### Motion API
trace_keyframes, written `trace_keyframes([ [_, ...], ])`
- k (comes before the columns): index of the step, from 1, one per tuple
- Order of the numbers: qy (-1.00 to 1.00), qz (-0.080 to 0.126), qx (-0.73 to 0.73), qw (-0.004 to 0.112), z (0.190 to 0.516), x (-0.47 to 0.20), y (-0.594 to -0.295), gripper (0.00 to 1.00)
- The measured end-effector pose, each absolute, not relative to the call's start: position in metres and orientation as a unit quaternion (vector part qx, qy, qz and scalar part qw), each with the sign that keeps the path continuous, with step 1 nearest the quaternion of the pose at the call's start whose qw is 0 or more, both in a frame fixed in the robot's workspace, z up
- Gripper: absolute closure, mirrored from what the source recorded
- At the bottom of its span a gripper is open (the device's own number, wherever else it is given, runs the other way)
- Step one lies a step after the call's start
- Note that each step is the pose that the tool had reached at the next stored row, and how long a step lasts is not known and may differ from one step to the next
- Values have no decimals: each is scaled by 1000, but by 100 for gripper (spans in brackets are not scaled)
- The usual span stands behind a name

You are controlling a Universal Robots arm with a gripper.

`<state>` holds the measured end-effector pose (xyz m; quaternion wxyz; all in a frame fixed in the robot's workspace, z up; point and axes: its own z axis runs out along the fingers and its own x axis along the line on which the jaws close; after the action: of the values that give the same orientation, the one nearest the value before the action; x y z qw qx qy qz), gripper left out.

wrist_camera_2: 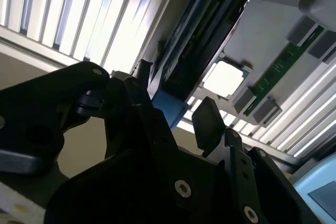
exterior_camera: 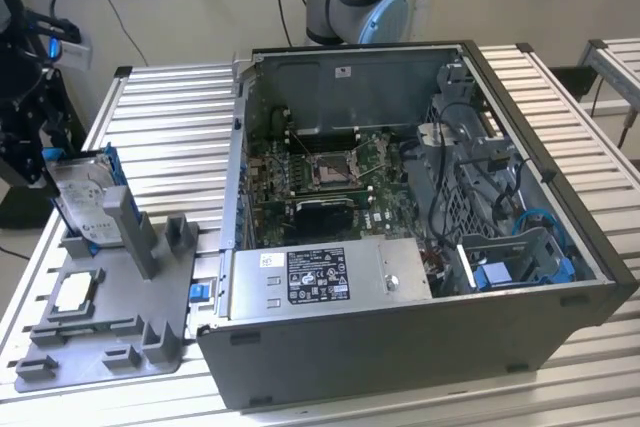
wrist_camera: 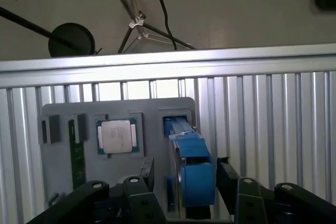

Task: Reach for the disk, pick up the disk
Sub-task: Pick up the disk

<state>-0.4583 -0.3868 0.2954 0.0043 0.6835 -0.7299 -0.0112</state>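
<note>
- The slatted metal table point(exterior_camera: 170, 117) carries everything, and its ribs run under both the case and the holder.
- The open computer case point(exterior_camera: 400, 347) lies on its side and takes up the middle and the exterior view's right. Inside it are a green motherboard point(exterior_camera: 330, 162), a silver power supply point(exterior_camera: 400, 267) with a printed label along the near wall, loose black cables, and a blue plastic bay point(exterior_camera: 500, 272) at the near right corner.
- A grey moulded holder point(exterior_camera: 110, 332) sits just beside the case on the exterior view's left. It has slots and a square recess, and it holds the disk, a chip and a memory stick.
- The gripper point(wrist_camera: 184, 179) is black and hangs right over the disk. Its jaws are spread wide, with one finger point(wrist_camera: 227, 174) on each side of the blue end piece. There seems to be a sliver of gap on both sides, though contact cannot be ruled out from these angles.
- The disk point(exterior_camera: 85, 197) stands on edge in a slot at the holder's far corner. It is a flat silver-grey rectangle with a white label on its broad face, framed by a blue plastic bracket. In both wrist views point(wrist_camera: 191, 156) point(wrist_camera_2: 194, 51) it shows edge-on.
- The green memory stick point(wrist_camera: 77, 153) stands in a narrow slot, well apart from the disk.
- The small square silver chip point(wrist_camera: 116, 136) lies flat in its recess between the stick and the disk.
</note>
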Motion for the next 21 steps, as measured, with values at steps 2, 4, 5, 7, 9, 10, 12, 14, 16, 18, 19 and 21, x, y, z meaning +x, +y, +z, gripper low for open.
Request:
trace_keyframes([
  [2,-727,-11,687,4,293,-458,-387,0],
  [4,-723,-11,690,4,290,-458,-387,0],
  [5,-722,-11,692,4,289,-458,-387,0],
  [7,-719,-11,695,4,288,-458,-387,0],
  [9,-715,-12,699,4,286,-458,-387,0],
  [10,-713,-12,701,4,285,-458,-387,0],
  [12,-709,-12,705,3,284,-458,-387,0],
  [14,-705,-12,710,3,282,-458,-387,0],
  [16,-703,-12,711,3,279,-458,-387,0],
  [18,-702,-12,712,3,276,-458,-387,0],
  [19,-702,-12,712,3,274,-458,-387,0],
  [21,-701,-12,713,3,272,-458,-387,0],
])
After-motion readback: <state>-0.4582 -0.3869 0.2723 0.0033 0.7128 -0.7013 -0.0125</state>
